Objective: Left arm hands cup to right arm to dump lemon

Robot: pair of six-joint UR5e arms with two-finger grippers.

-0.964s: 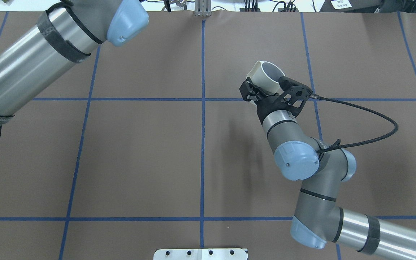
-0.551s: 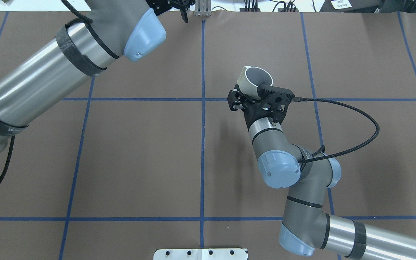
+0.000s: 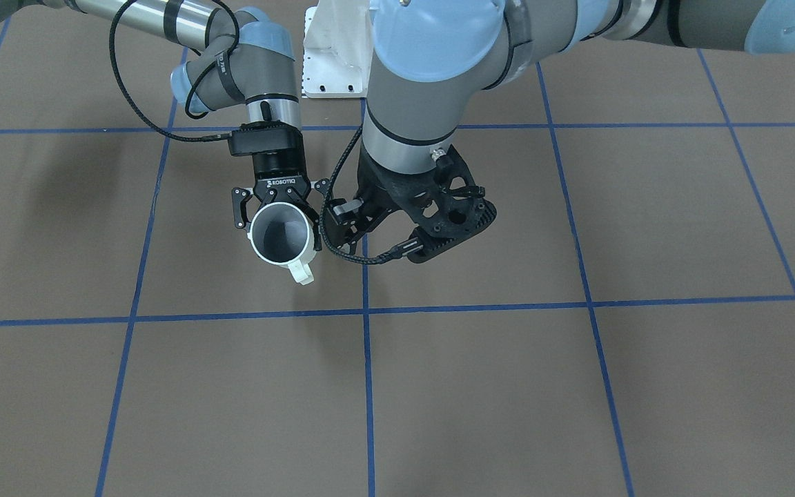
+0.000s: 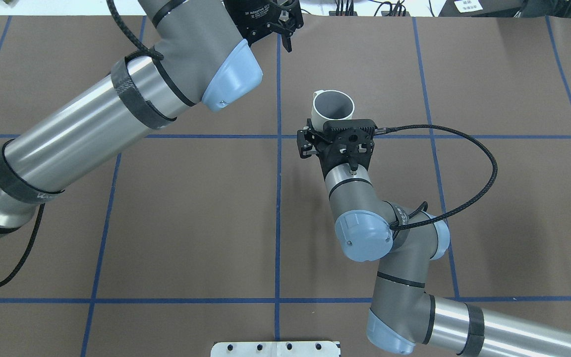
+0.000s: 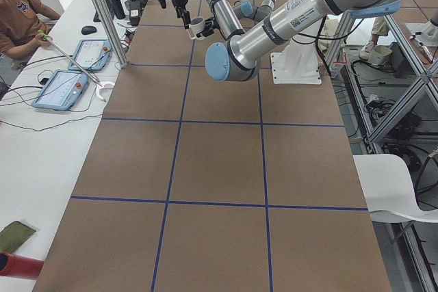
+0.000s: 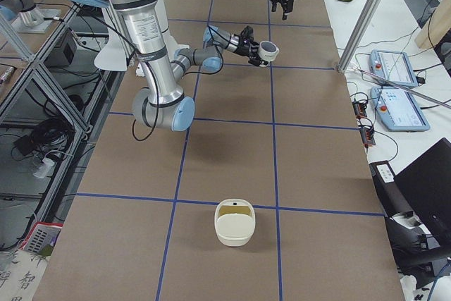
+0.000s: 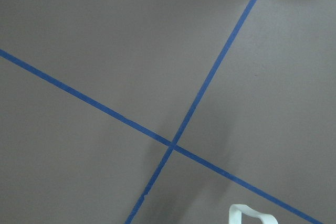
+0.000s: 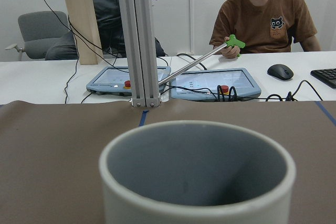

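Handover: done, cup (image 3: 280, 238) clamped in right gripper (image 3: 279, 206).
Left gripper (image 4: 281, 31): fingers apart, empty.
Dumping: pending; lemon not visible.

Left arm (image 4: 92, 124), right arm (image 4: 360, 198): silver-grey tubes, light-blue caps, braided black cables. Right gripper (image 3: 277, 214) lettered ROBOTIQ; left gripper (image 3: 346, 224) wears holed black bracket.

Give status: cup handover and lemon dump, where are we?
Done, it seems: the cup sits mouth-up in the right gripper's jaws. In hand: the left gripper hangs apart from it, touching nothing. Left: the dump, unclear; no lemon shows inside the cup, and a cream bowl far down the table holds something yellowish I cannot identify.
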